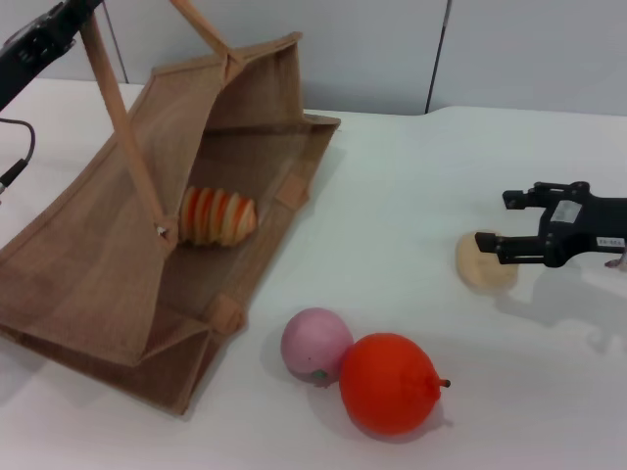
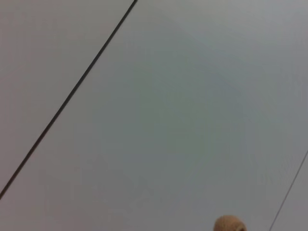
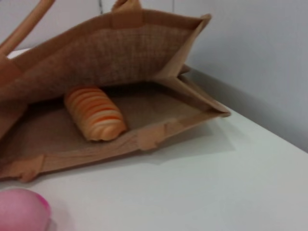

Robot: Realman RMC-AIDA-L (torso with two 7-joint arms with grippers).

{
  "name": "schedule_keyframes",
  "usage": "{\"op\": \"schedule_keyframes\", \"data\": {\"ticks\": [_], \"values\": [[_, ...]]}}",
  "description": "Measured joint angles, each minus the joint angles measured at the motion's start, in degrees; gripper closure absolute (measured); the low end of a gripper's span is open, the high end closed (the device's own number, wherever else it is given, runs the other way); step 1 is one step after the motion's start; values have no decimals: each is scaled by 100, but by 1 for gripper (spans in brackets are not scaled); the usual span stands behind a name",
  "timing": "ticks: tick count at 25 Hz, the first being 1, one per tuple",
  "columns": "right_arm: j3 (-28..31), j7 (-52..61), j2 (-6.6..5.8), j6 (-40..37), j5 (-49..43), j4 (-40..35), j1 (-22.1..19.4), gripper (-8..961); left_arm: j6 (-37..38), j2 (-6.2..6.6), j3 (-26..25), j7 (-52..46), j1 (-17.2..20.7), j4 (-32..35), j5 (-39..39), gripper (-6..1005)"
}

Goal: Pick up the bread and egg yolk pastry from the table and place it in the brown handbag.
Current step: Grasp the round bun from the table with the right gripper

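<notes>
The left arm [image 1: 39,39] is cut off at the upper left corner of the head view, so only a dark stretch of it shows; one loop handle [image 1: 122,127] of the brown handbag [image 1: 88,264] runs up to it and the bag's mouth is lifted open, and the left end effector itself is nearly closed; the left wrist view shows only a pale wall with dark seams and a small tan rounded shape at its edge, too little to identify; the right end effector [image 1: 487,251] reaches in from the right, its black fingers set wide at the egg yolk pastry [image 1: 484,264], which sits on the white table [image 1: 411,186] well apart from the bag; whether the fingers press the pastry is hard to make out; a small white label on the end effector is too small to read; there is one bread [image 1: 217,216], lying inside the bag on its lower wall, half hidden behind the handle; one pink ball [image 1: 314,344] and one orange fruit [image 1: 389,382] touch each other near the front edge.
</notes>
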Motion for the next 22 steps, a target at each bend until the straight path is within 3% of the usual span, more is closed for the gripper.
{"op": "schedule_keyframes", "data": {"ticks": [13,22], "values": [[-298,189,8,188,-211,87,-3,128,-2,27,-27,-31,-40,0,117,883],[-463,405,9,1009,-343,518,57,162,-3,26,-16,-34,-60,-1,119,883]]}}
